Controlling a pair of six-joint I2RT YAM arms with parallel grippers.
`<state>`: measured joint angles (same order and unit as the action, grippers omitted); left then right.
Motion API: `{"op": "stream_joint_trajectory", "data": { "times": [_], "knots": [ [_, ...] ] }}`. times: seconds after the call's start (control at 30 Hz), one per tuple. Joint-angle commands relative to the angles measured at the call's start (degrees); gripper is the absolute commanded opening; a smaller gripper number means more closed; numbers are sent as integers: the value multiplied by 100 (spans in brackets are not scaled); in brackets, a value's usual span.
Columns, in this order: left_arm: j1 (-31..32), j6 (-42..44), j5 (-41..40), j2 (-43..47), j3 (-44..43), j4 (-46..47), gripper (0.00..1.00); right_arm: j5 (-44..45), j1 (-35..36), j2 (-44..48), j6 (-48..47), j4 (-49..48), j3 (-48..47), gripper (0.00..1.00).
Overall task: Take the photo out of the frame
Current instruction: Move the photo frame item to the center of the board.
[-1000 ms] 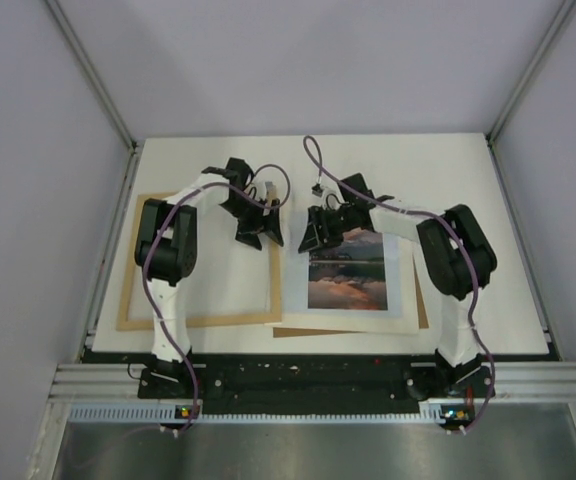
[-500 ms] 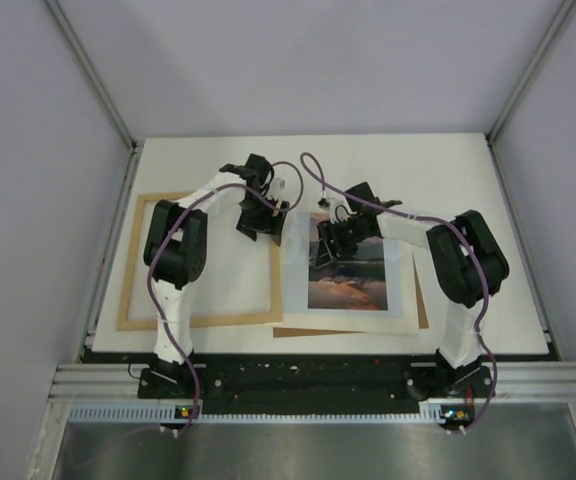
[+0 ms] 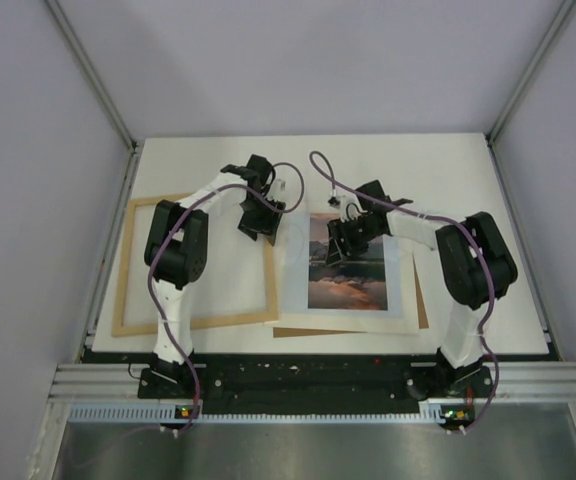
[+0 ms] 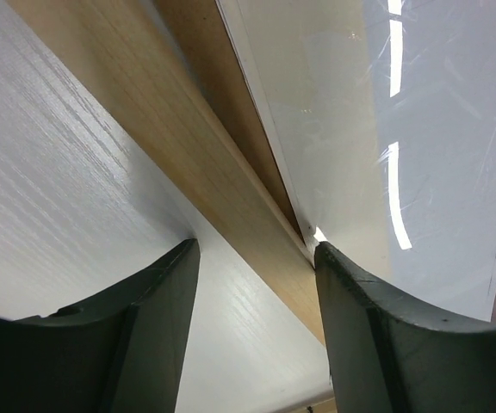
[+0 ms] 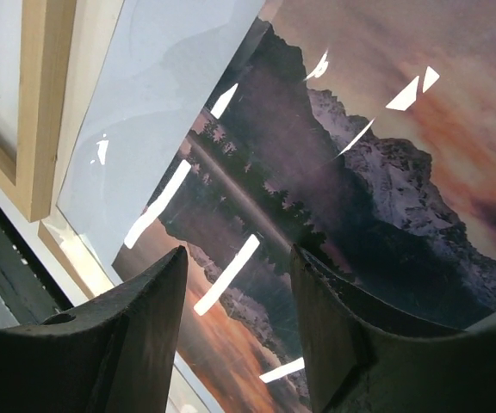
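Observation:
The frame [image 3: 125,265] lies flat on the left of the table, a light-wood rectangle with white table showing through it. My left gripper [image 3: 263,228] is down at the upper part of its right rail. In the left wrist view that gripper [image 4: 255,249] is open and straddles the wooden rail [image 4: 145,112]; the right finger is at the rail's edge, the left one apart from it. The photo [image 3: 346,285] lies face up to the right of the frame, its surface glossy [image 5: 360,129]. My right gripper [image 3: 336,248] hovers open just over its upper left [image 5: 238,251], holding nothing.
A brown backing board [image 3: 421,308] lies under the photo and sticks out at its right and near edges. The photo's white margin [image 4: 386,129] lies close against the frame's right rail. Metal uprights [image 3: 108,110] and grey walls bound the white table [image 3: 468,180].
My left gripper has settled onto the frame's right rail and its jaws have narrowed. The frame has shifted slightly left. My right gripper has moved a little right and down over the photo.

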<state>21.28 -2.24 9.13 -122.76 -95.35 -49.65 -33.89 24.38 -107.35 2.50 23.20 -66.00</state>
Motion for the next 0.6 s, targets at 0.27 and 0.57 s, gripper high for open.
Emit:
{"op": "stream_joint_trajectory", "data": {
  "times": [0.27, 0.57],
  "knots": [
    [201, 426, -324, -274, -88, -45, 47, 981, -311, -58, -566, 475, 280, 53],
    [360, 584, -464, -407, -335, -273, 36, 1165, -460, -23, -812, 598, 394, 53]
  ]
}}
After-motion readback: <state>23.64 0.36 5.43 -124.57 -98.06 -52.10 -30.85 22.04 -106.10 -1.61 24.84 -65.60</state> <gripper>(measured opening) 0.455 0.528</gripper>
